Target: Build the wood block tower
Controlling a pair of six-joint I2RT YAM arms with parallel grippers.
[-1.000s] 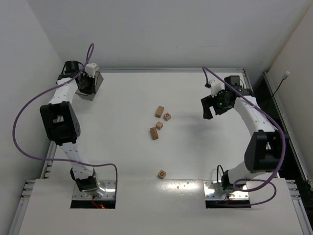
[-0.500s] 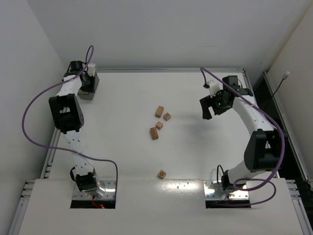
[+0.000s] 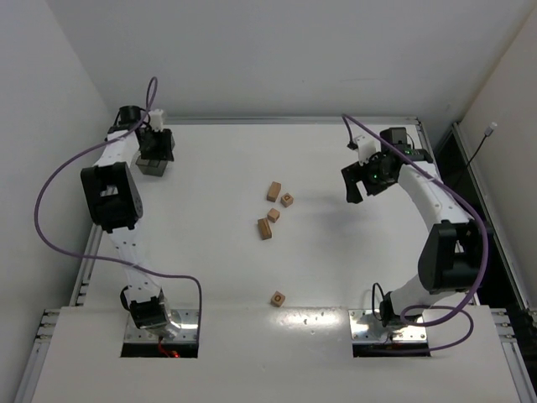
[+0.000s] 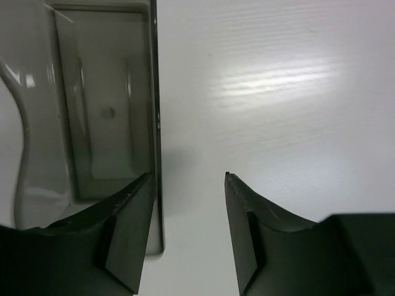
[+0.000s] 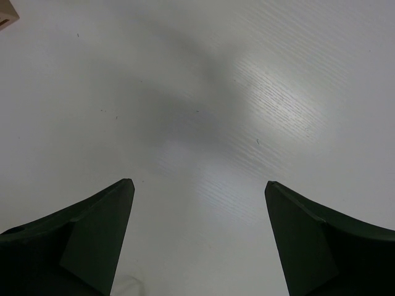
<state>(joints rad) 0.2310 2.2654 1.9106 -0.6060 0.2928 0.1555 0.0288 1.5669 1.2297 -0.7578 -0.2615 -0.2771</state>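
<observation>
Several small tan wood blocks lie singly on the white table: a loose group mid-table [image 3: 273, 191] [image 3: 287, 199] [image 3: 273, 215] [image 3: 265, 228] and one nearer the front [image 3: 278, 298]. No tower is in view. My left gripper [image 3: 155, 149] [image 4: 188, 176] is at the far left, open, with the bin's side wall just inside its left finger [image 4: 133, 203]. My right gripper [image 3: 353, 186] [image 5: 199, 182] hangs wide open over bare table, right of the blocks. Only one block's corner [image 5: 5, 12] shows in the right wrist view.
The translucent dark-grey plastic bin [image 3: 153, 164] [image 4: 105, 123] sits at the table's far-left corner, nothing visible inside. Walls close in the table on the left, back and right. A purple cable loops off each arm.
My left gripper's jaws have parted at the bin's wall, and the bin now rests slightly nearer. The left arm's elbow swung back. The right gripper edged a little left.
</observation>
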